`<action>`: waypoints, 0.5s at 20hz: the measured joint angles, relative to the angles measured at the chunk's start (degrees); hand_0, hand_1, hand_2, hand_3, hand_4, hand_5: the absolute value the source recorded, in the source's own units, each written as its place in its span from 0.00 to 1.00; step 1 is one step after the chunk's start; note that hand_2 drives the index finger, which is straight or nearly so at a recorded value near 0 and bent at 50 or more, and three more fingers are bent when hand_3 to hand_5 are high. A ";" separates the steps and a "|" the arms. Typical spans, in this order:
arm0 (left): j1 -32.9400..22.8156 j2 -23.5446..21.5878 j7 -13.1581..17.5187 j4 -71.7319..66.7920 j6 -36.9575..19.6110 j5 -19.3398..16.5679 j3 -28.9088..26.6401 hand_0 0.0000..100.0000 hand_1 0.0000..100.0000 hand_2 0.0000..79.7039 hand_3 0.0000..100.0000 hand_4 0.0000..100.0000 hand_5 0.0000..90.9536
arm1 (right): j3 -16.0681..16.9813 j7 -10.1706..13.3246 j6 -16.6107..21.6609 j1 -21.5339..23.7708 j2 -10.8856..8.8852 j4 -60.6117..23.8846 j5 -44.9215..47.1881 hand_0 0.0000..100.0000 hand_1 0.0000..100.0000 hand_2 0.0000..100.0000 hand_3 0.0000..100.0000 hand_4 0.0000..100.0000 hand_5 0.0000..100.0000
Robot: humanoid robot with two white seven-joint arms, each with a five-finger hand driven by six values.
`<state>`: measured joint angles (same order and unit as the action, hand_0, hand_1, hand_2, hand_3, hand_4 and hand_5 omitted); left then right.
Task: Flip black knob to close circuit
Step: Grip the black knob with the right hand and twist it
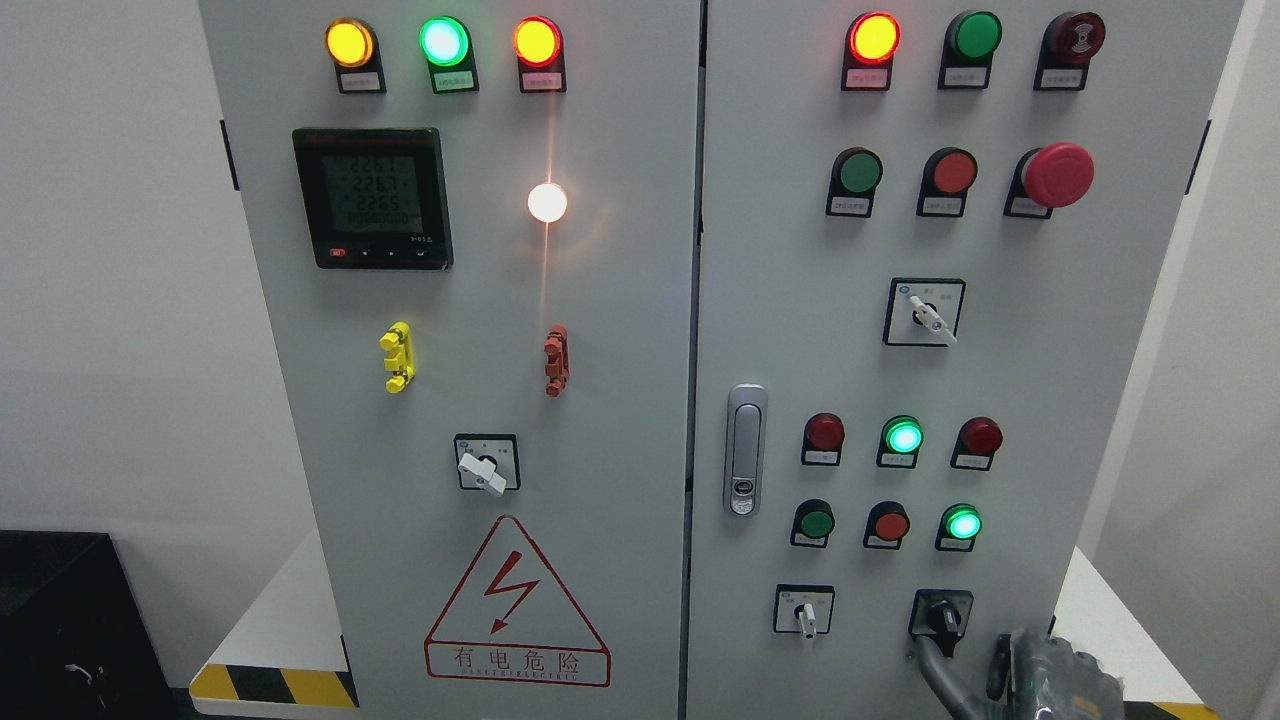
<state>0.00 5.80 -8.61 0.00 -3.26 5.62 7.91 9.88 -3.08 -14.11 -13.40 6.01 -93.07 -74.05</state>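
The black knob sits at the bottom right of the right cabinet door, where access from below is taken up by the right hand, one finger of which reaches up to the knob. Just to its left a white-handled selector switch projects from the panel, and directly above a row of three pushbuttons stands out. To the right of the knob bare panel is left, up to the door's edge.

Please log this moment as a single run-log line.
right hand at lower right, one finger reaching black knob | grasp: unclear | left hand: not in view
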 measured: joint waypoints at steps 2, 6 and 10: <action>0.00 0.00 0.00 0.00 0.00 0.00 0.00 0.12 0.56 0.00 0.00 0.00 0.00 | 0.07 0.00 0.01 0.01 -0.08 0.00 0.03 0.00 0.03 0.85 1.00 0.99 1.00; 0.00 0.00 0.00 0.00 0.00 0.00 0.00 0.12 0.56 0.00 0.00 0.00 0.00 | 0.85 0.01 0.16 0.06 -0.19 -0.01 0.08 0.00 0.03 0.85 1.00 0.99 1.00; 0.00 0.00 0.00 0.00 0.00 0.00 0.00 0.12 0.56 0.00 0.00 0.00 0.00 | 1.44 0.01 0.18 0.10 -0.24 -0.02 0.11 0.00 0.03 0.85 1.00 0.99 1.00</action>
<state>0.00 5.80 -8.61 0.00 -3.26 5.62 7.91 11.31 -3.08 -13.93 -13.30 5.77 -93.09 -73.95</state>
